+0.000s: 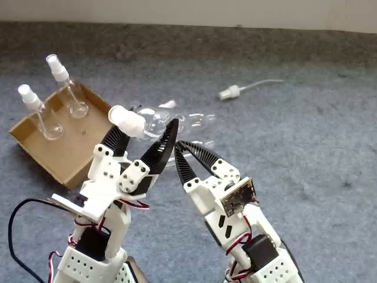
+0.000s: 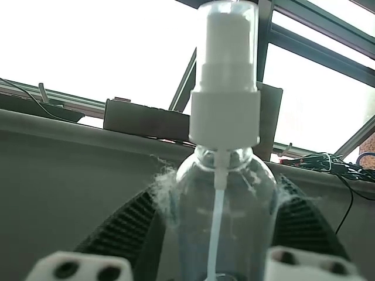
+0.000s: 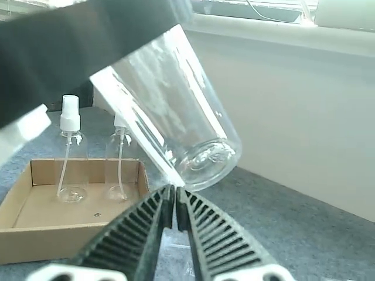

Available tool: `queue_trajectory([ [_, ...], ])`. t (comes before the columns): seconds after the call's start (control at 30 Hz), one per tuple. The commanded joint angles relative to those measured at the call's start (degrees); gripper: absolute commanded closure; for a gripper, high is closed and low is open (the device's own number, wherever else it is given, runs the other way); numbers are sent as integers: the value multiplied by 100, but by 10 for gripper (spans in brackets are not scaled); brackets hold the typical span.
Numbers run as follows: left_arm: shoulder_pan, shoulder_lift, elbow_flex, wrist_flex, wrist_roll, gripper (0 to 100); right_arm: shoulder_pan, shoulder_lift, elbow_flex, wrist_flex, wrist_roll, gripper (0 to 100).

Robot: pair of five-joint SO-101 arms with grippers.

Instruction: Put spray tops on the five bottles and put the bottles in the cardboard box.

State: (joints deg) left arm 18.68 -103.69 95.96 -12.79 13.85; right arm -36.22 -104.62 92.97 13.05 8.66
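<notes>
My left gripper (image 1: pixel 144 128) is shut on a clear bottle (image 1: pixel 150 122) that carries a white spray top (image 1: pixel 126 121), held tilted above the carpet beside the cardboard box (image 1: pixel 65 154). In the left wrist view the bottle (image 2: pixel 225 199) stands between the ribbed fingers (image 2: pixel 132 219), its spray top (image 2: pixel 225 82) pointing away. My right gripper (image 1: pixel 177 148) is shut and holds nothing, just under the held bottle's base (image 3: pixel 202 155); its tips (image 3: pixel 174 196) meet below it. Two capped bottles (image 1: pixel 44 115) (image 1: pixel 70 91) stand in the box (image 3: pixel 35 231).
A loose spray top (image 1: pixel 231 92) with its tube lies on the grey carpet at the back right. Clear uncapped bottles (image 1: pixel 197 121) lie on the carpet beyond the grippers. A low wall edges the far side.
</notes>
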Motion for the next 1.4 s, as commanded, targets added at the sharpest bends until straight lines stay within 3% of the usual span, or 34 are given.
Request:
queue_trajectory([
  [0.0, -4, -84, 110, 9, 35, 853, -4, -66, 66, -136, 62, 994],
  [0.37, -4, -75, 110, 132, 35, 853, 13, -66, 462, -171, 70, 994],
  [0.63, -4, -84, 110, 457, 35, 853, 453, -66, 523, -1763, 62, 994],
  [1.03, -40, -84, 110, 422, 26, 853, 549, -57, 1024, -1648, 62, 994],
  [1.37, -1147, -84, 110, 413, 35, 853, 101, -57, 1059, -497, 62, 994],
])
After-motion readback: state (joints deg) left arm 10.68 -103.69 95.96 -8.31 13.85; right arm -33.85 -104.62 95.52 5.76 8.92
